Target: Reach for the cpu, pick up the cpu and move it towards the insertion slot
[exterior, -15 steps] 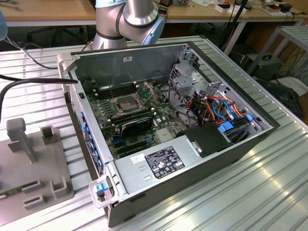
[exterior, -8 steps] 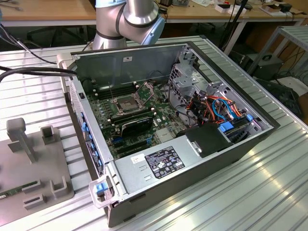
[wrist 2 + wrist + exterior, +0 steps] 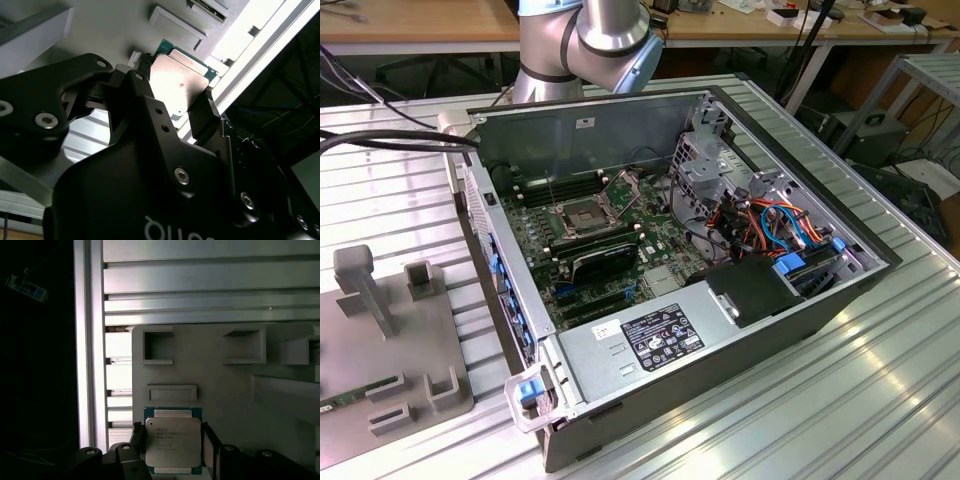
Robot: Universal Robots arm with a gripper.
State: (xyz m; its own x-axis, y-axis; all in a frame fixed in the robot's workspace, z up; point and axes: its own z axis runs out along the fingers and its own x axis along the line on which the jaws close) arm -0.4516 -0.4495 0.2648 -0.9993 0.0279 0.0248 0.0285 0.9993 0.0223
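**Gripper and cpu.** In the first wrist view the gripper [image 3: 173, 438] is clenched on the cpu [image 3: 172, 446]. One black finger [image 3: 138, 440] bears on one side edge of the chip and the other bears on the opposite edge. The second wrist view shows the same grasp: the cpu [image 3: 182, 80], silver lid bright, sits between the two fingertips [image 3: 206, 102]. The chip's green border shows around the lid. Whether it rests on the surface beneath or is clear of it cannot be told.

**Fixture.** The cpu is over the grey fixture [image 3: 225, 390]. Just beyond the chip is a shallow rectangular frame [image 3: 170, 392]. Farther on are two square pockets [image 3: 157, 346], side by side. The fixture lies on the ribbed aluminium table [image 3: 200, 285].

**Exterior view.** The fixture [image 3: 405, 375] is at the exterior view's left, lower part of the frame, with upright posts on it. Beside it, at frame centre, the open case [image 3: 582, 135] lies on the table [image 3: 880, 400].

- The slot [image 3: 576, 214] is on the board, left of centre. It has a silver frame and a dark middle, and it is well apart from the fixture.
- A black card [image 3: 605, 262] lies just below the slot in the frame.
- The power supply [image 3: 660, 340] is nearer the camera.
- Coloured cables [image 3: 780, 225] are bundled at the right.

The arm [image 3: 595, 35] stands at the top of the frame behind the case. Wooden benches [image 3: 420, 20] run beyond it.
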